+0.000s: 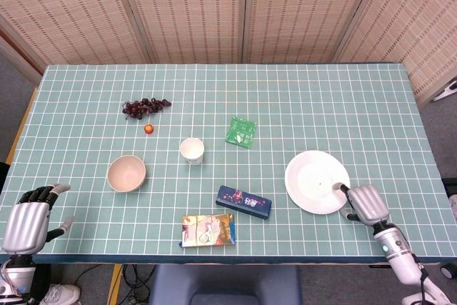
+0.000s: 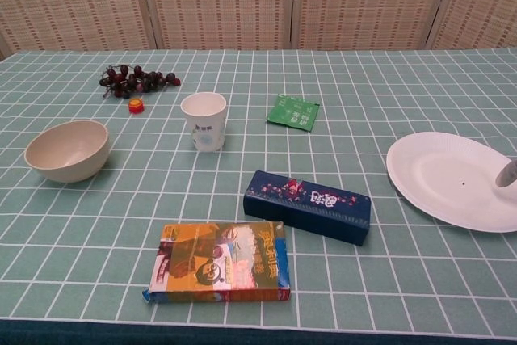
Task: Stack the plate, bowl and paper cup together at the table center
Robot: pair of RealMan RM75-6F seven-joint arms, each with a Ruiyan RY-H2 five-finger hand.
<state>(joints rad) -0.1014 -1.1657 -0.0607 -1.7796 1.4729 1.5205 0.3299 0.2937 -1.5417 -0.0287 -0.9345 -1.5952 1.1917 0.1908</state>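
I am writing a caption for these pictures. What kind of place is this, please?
Probably a robot test station indoors, not a home kitchen. A table with a green grid cloth stands before woven screens, and mixed props lie spread out: a plate, a bowl, a paper cup and grapes.

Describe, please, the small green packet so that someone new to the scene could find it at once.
Start at the teal gridded table and go to its middle. Right of the white paper cup, slightly nearer the screens, lies the green packet. It is the only flat green thing there, unlike the dark blue box nearer the front edge.
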